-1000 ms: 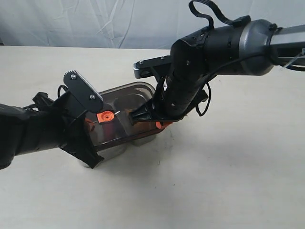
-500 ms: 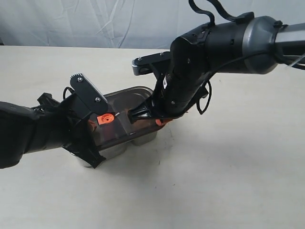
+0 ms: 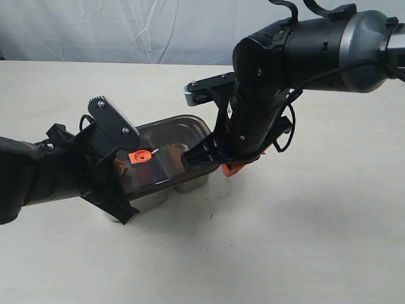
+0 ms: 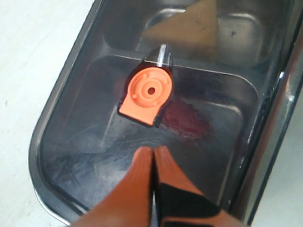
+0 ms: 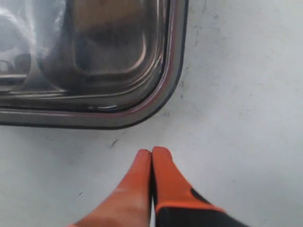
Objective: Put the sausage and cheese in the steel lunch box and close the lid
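Lid (image 4: 85, 127) lies on steel lunch box (image 3: 193, 183) with cheese (image 4: 187, 26) and sausage (image 4: 187, 122) showing through it, so left gripper (image 4: 154, 150), jaws shut and empty beside orange valve (image 4: 149, 92), should press straight down while right gripper (image 5: 151, 152), shut and empty over table (image 5: 236, 94), steadies the box corner.

You've got a pale beige tabletop (image 3: 297, 253), matte, with a few small dark scuffs (image 5: 113, 142), and a wrinkled white sheet (image 3: 114, 28) along its far edge.

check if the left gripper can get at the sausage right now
Probably not: the lid covers the steel lunch box, with the sausage a red blur beneath, and the left gripper sits shut above it.
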You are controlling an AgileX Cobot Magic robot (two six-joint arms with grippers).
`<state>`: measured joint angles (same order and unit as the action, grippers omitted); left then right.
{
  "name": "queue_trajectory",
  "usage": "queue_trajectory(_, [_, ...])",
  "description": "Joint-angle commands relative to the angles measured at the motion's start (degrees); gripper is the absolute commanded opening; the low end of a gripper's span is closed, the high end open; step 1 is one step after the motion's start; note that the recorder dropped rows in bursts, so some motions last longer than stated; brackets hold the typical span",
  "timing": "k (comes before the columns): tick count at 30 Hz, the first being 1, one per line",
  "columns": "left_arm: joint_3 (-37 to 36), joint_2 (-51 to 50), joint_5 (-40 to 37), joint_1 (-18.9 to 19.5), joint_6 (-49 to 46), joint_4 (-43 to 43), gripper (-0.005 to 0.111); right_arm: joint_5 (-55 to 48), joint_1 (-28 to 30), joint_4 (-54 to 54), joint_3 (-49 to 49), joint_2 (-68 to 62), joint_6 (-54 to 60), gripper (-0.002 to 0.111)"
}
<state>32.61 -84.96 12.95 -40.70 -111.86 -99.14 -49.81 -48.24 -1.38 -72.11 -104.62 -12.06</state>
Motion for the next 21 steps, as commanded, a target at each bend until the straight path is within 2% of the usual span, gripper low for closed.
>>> queue_trajectory(1, [-0.5,1.3,-1.2,0.1,0.3,-0.8,0.000,-0.4,0.3,-0.9,0.3,-2.6,-0.1,-0.001])
queue_trajectory(12, [-0.5,3.7,-0.9,0.1,0.3,-0.8,0.000,4.6,0.3,-5.1,0.3,-4.7,-2.2,-0.001])
queue_trajectory(21, [-0.5,3.7,-0.9,0.1,0.3,-0.8,0.000,6.6,4.6,-5.7,0.3,-5.5,-2.8,-0.001])
